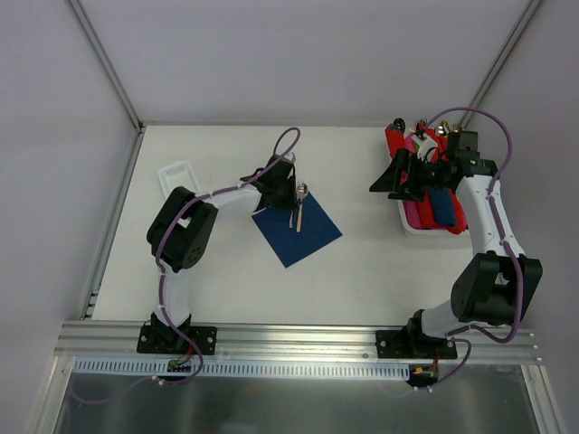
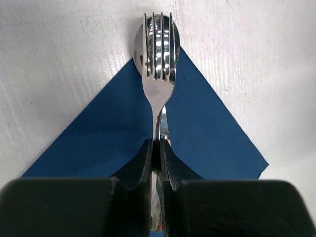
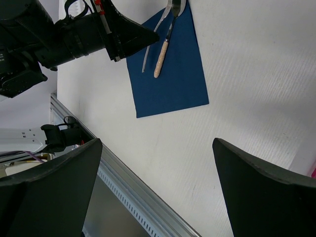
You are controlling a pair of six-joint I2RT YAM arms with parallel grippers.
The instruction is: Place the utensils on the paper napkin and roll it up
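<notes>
The dark navy napkin lies flat as a diamond on the table, and also shows in the left wrist view and the right wrist view. A tan-handled spoon lies on its far corner, its shiny bowl over the tip. My left gripper is shut on the fork, holding it over the spoon with the tines above the bowl; this gripper also shows in the top view. My right gripper is open and empty, raised above the table to the right.
A white tray at the right holds red and pink rolls under the right arm. A small white basket sits at the far left. The aluminium rail runs along the near edge.
</notes>
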